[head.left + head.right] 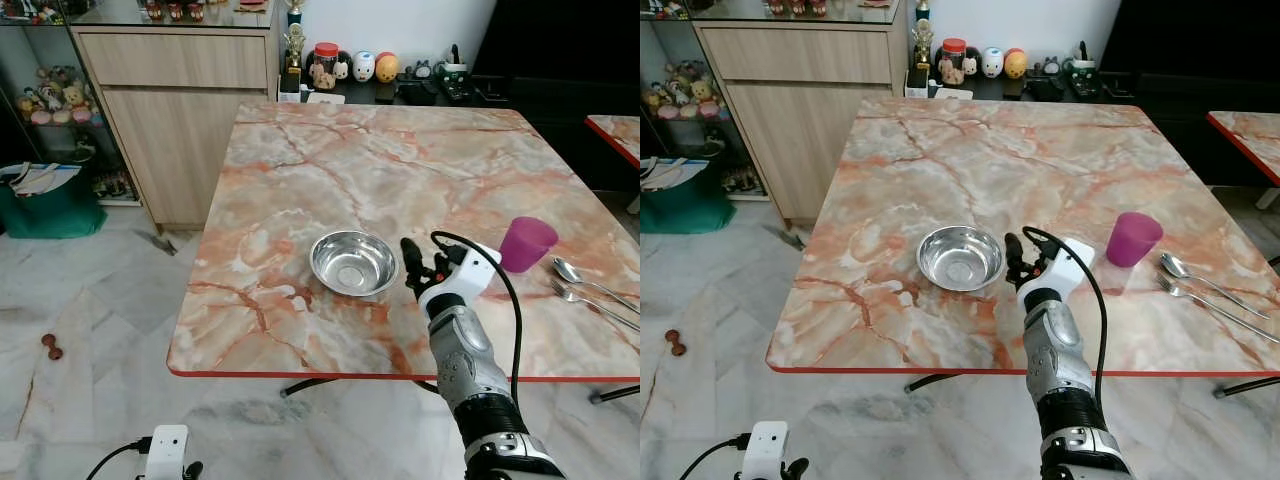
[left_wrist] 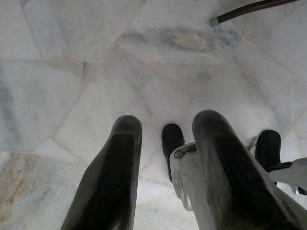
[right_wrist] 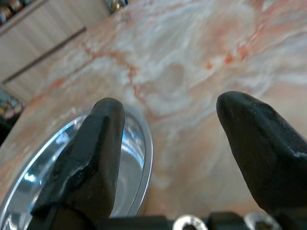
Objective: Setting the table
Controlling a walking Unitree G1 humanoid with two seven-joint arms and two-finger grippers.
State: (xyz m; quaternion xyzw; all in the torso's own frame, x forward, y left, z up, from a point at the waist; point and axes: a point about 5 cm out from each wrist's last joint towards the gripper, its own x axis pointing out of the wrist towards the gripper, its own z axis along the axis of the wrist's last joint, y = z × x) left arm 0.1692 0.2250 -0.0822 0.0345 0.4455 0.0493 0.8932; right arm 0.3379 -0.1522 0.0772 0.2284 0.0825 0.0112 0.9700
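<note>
right tool [image 1: 424, 268] spread wide, empty, just beside steel bowl [image 1: 353, 263]

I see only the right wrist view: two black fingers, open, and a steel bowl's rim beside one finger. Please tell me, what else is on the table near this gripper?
Observer: On the other side of the right gripper from the steel bowl stands a purple cup, upright on the marble table.
Operator: Is there any cutlery?
Observer: Yes, a spoon and a fork lie past the cup, near the table's right edge.
Operator: Is the bowl empty?
Observer: It looks empty from the head camera.
Operator: Where is the left arm?
Observer: The left gripper hangs low over the floor tiles, fingers apart, holding nothing.
</note>
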